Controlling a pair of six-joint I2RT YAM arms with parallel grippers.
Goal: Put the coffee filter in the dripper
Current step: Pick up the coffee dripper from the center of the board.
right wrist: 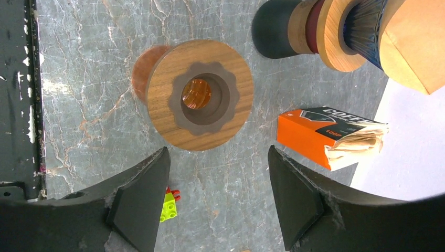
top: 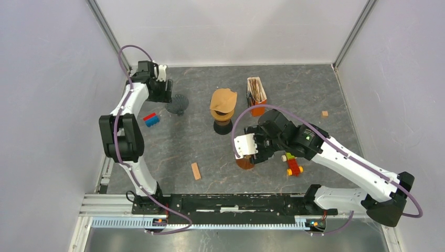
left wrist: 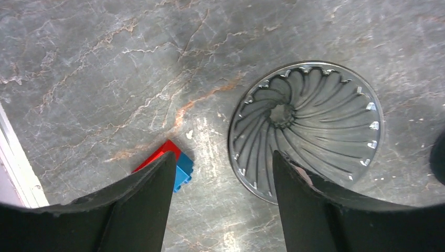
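Right of the clear dripper (left wrist: pixel 307 128), a brown coffee filter (top: pixel 223 98) caps the stacked stand (top: pixel 223 127).
I have both pincers parted and empty. The left gripper (left wrist: pixel 223 155) hovers over that dripper, probably to steady it, and the right gripper (right wrist: pixel 218 149) hangs further right, above a wood-collared amber glass (right wrist: pixel 168 79).

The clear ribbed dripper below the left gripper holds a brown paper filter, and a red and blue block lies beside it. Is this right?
No. The clear ribbed dripper below the left gripper is empty, as the left wrist view shows; the red and blue block does lie beside it.
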